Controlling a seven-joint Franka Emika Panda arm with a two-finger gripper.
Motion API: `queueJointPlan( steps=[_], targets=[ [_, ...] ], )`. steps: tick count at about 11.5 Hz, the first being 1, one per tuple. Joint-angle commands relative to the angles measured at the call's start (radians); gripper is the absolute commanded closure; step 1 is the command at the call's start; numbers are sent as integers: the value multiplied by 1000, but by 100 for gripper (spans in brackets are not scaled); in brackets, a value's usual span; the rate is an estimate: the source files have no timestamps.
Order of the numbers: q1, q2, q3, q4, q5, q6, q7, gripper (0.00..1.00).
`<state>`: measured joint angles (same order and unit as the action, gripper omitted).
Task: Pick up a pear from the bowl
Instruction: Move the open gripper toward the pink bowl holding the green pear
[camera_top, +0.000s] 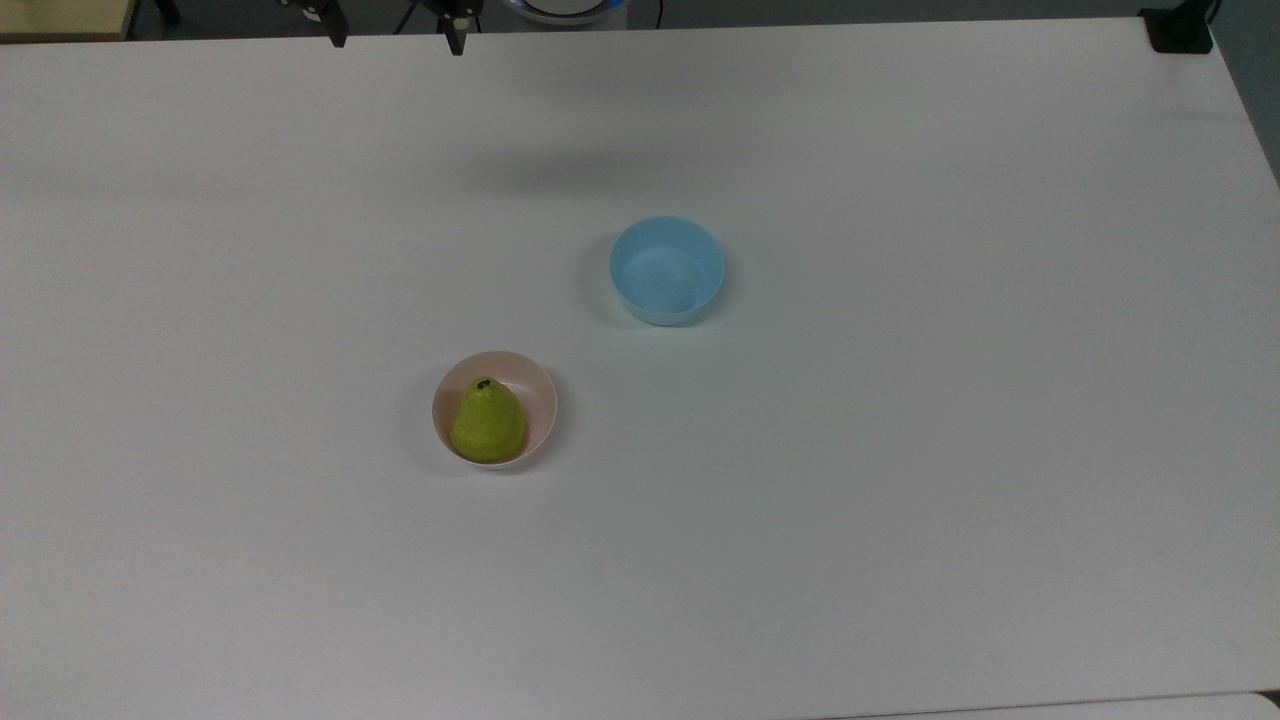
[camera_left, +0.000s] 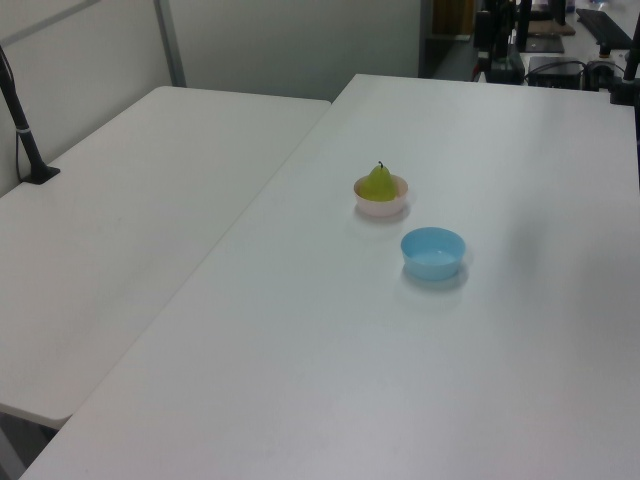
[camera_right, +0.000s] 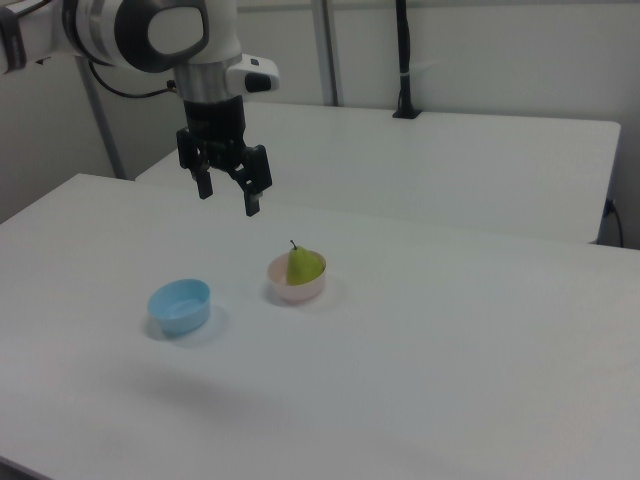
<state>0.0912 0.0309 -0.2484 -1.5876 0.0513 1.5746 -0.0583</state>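
Note:
A small yellow-green pear (camera_top: 487, 422) with a dark stem tip stands upright in the pale pink bowl (camera_top: 541, 392) near the table's middle. From the side, the pear (camera_right: 303, 265) rises above the rim of the pink bowl (camera_right: 295, 291); the left view has the pear (camera_left: 379, 184) and bowl (camera_left: 382, 208) too. My gripper (camera_right: 228, 200) hangs open and empty well above the table, up and to the right view's left of the pear. In the top view the gripper (camera_top: 398, 45) has its two dark fingertips (camera_top: 340, 40) at the far edge.
An empty light blue bowl (camera_top: 667, 270) stands on the white table (camera_top: 900, 450), apart from the pink one and at the top view's upper right of it. A second white table (camera_left: 120, 220) adjoins at the left view's left. A black clamp (camera_top: 1180, 30) sits at the far corner.

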Motion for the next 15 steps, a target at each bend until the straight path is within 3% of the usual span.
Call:
queueJointPlan(
  steps=[1, 6, 8, 9, 12, 15],
  targets=[
    [-1, -8, -6, -5, -21, -12, -9, 0],
    [10, 10, -9, 4, -19, -10, -11, 0],
    [59, 58, -69, 49, -7, -8, -12, 0],
    [88, 110, -99, 96, 8, 17, -23, 0],
    [114, 254, -107, 178, 76, 93, -9, 0],
    [165, 403, -117, 202, 84, 288, 46, 0]
  ],
)
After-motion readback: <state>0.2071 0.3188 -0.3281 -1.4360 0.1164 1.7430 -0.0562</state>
